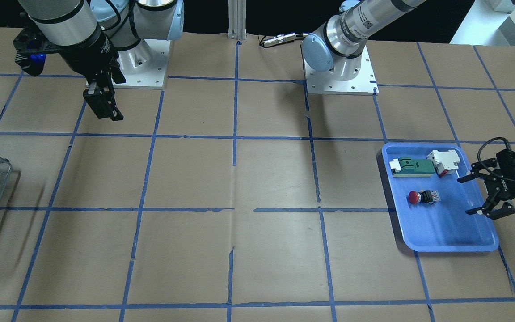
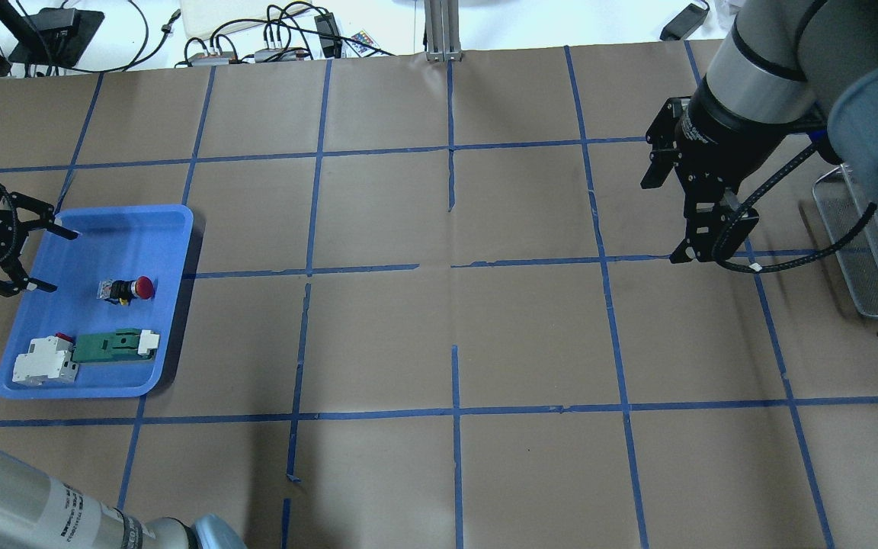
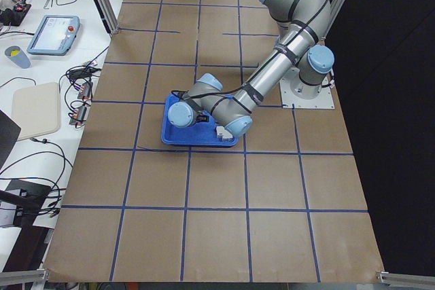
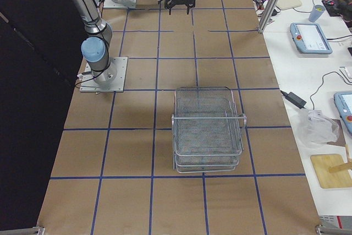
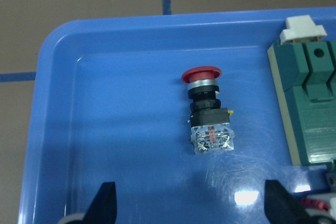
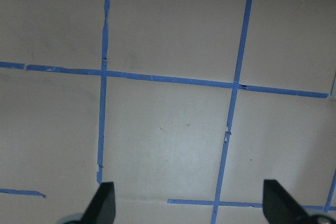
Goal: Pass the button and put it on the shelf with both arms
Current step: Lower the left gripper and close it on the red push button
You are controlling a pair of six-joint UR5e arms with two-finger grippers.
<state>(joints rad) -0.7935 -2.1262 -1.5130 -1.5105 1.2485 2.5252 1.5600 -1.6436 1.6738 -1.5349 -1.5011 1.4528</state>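
Button [image 2: 128,289] on its side in blue tray [image 2: 172,229], just ahead of left end effector [image 2: 62,261].
Left end effector spread wide, empty; green-and-white part [image 2: 115,345] and white block [image 2: 43,360] lie off to its side, apart from button. Right end effector [image 1: 107,112] wide open, empty, above worktop [image 2: 523,328]; shelf [image 2: 866,252] beside it.

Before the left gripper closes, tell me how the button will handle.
The button lies on its side in the tray, so its round cap probably lets it roll if nudged. It looks rigid and likely light. The squarish terminal end may resist rolling.
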